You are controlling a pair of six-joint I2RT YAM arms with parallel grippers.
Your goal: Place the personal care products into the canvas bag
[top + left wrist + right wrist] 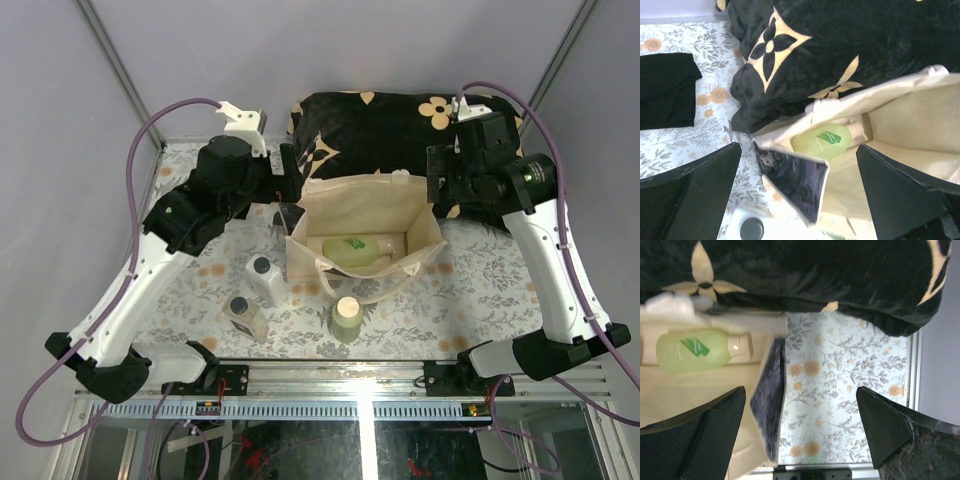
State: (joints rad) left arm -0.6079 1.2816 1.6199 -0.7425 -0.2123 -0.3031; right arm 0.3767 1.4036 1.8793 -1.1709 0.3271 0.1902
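Observation:
The beige canvas bag (400, 205) stands open at mid-table, its mouth facing up. One pale green bottle (358, 246) lies inside on its side, also seen in the left wrist view (824, 140) and the right wrist view (694, 350). In front of the bag stand a second pale green bottle (346, 318) with a beige cap, a white bottle (265, 279) with a dark cap, and a squat tan bottle (244, 316). My left gripper (290, 200) (797, 200) hangs open over the bag's left rim. At the bag's right rim, my right gripper (438, 190) (800, 435) is open too. Neither holds anything.
A black cushion (390, 125) with beige flowers lies right behind the bag, touching it. A folded black cloth (665, 90) sits on the floral table cover (470, 300) to the bag's left. The table's metal front rail (350, 385) runs along the near edge.

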